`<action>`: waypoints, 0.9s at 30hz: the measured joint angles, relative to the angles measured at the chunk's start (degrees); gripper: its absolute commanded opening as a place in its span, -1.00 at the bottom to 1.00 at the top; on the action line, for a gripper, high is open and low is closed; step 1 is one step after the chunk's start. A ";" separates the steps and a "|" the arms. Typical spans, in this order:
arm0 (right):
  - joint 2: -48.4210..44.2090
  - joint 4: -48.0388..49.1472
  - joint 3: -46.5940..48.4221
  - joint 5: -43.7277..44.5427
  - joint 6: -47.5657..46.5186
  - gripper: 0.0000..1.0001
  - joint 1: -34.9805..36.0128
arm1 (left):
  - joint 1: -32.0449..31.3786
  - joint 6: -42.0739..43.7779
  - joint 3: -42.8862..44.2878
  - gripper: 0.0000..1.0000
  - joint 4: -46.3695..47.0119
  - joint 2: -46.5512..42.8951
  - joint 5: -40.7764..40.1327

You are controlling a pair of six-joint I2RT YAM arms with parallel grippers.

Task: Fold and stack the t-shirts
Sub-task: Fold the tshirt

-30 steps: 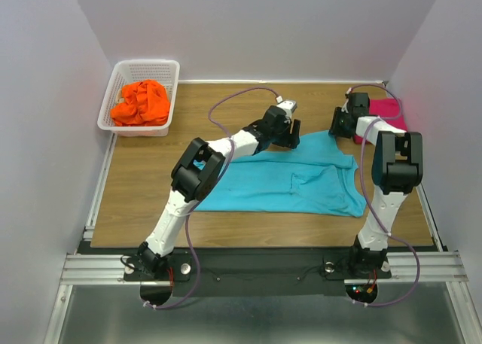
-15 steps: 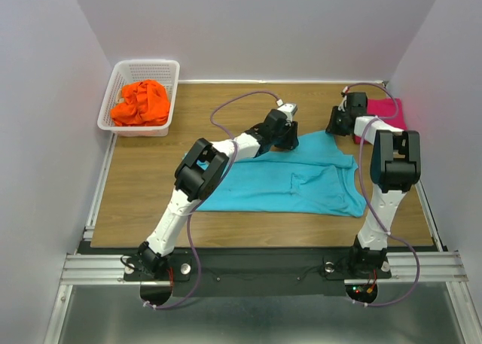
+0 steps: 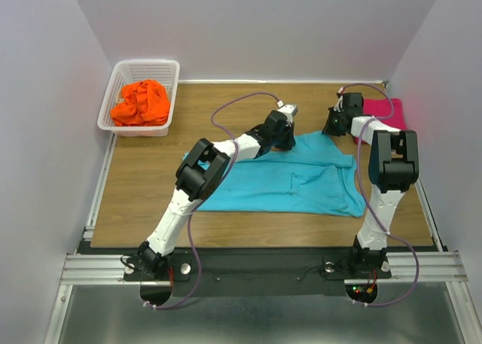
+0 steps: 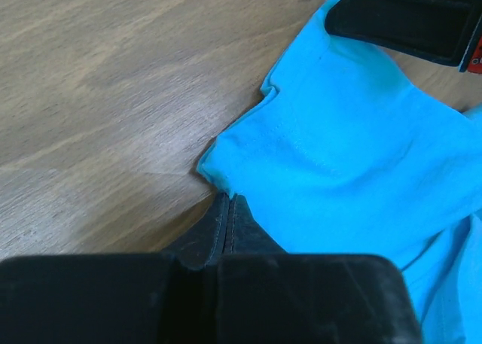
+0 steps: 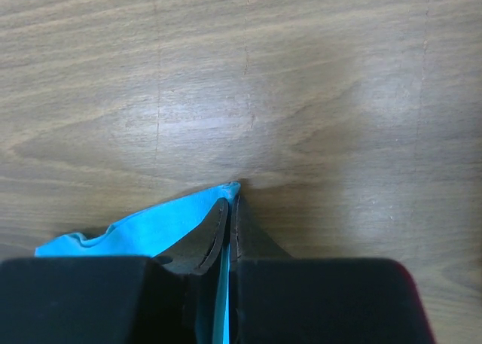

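Pinching soft turquoise t-shirt (image 3: 301, 180) | left jaws clamped on stitched corner | right jaws clamped on edge

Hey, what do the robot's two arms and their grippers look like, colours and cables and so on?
Both the left arm and right arm have white links joined by chunky black joint housings. A thin lavender cable loops loosely along each one. The left gripper and right gripper have flat matte black fingers tapering to thin tips.
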 measured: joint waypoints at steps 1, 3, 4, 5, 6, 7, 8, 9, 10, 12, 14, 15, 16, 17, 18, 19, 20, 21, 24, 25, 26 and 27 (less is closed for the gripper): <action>-0.11 -0.13 0.00 -0.02 0.26 -0.99 0.00 | 0.00 0.13 0.00 -1.00 0.00 0.00 0.13; -0.57 -0.70 -0.07 0.00 0.68 -0.99 0.04 | 0.00 0.24 0.00 -1.00 -0.02 -0.02 0.39; -1.16 -0.92 -0.35 0.02 1.03 -0.99 0.04 | 0.00 0.24 -0.07 -1.00 -0.02 -0.09 0.79; -1.90 -1.01 -0.74 0.02 1.11 -0.99 0.07 | 0.00 0.24 -0.28 -1.00 0.02 -0.22 1.01; -3.10 -1.20 -1.40 0.04 1.53 -0.99 0.07 | 0.00 0.24 -1.36 -1.00 0.20 -0.96 1.49; -4.59 -1.49 -2.14 0.07 1.97 -0.99 0.07 | 0.00 0.22 -2.40 -1.00 0.15 -1.68 1.79; -5.92 -1.51 -2.95 0.02 2.19 -0.99 0.07 | 0.00 0.22 -4.48 -1.00 0.17 -3.23 2.40; -7.93 -1.64 -3.98 0.02 2.62 -0.99 0.07 | -0.02 0.20 -5.97 -1.00 0.17 -4.63 2.84; -9.88 -1.97 -4.90 0.02 2.95 -0.99 0.07 | -0.07 0.22 -7.54 -1.00 0.17 -6.14 3.21; -14.14 -2.27 -6.69 0.02 3.69 -0.99 0.07 | -0.24 0.24 -10.40 -1.00 0.50 -9.57 4.04; -17.55 -2.32 -8.35 0.02 4.15 -0.99 0.07 | -0.59 0.24 -12.68 -1.00 1.07 -13.25 4.74; -19.28 -2.29 -9.25 0.00 4.39 -0.99 0.07 | -0.79 0.24 -13.20 -1.00 1.40 -14.36 4.92; -20.61 -2.32 -9.94 0.02 4.52 -0.99 0.07 | -1.03 0.35 -13.77 -1.00 1.92 -15.58 5.27; -20.98 -2.27 -10.23 0.00 4.70 -0.99 0.07 | -1.20 0.44 -14.32 -1.00 2.40 -16.55 5.60; -22.38 -2.29 -11.30 0.00 4.98 -0.99 0.07 | -1.53 0.55 -14.99 -1.00 2.73 -17.90 5.95; -23.37 -2.38 -12.41 0.00 5.33 -0.99 0.07 | -1.73 0.68 -15.47 -1.00 3.02 -18.60 6.27; -24.02 -2.89 -13.16 -0.02 5.51 -0.99 0.07 | -1.90 0.72 -15.93 -1.00 3.21 -19.08 6.56; -25.07 -3.43 -14.53 0.02 5.84 -0.99 0.07 | -2.23 0.92 -17.03 -1.00 3.26 -20.04 7.06; -27.15 -5.29 -17.05 0.00 6.43 -0.99 0.07 | -2.97 1.29 -18.60 -1.00 3.32 -21.05 8.11; -27.74 -5.92 -17.57 0.02 6.62 -0.99 0.07 | -3.21 1.60 -19.74 -1.00 3.08 -21.59 8.83; -28.81 -7.13 -18.16 0.00 6.82 -0.99 0.07 | -3.48 1.92 -20.85 -1.00 2.69 -22.10 9.44; -29.57 -7.89 -18.49 0.00 6.88 -0.99 0.07 | -3.67 2.16 -21.49 -1.00 2.32 -22.38 9.84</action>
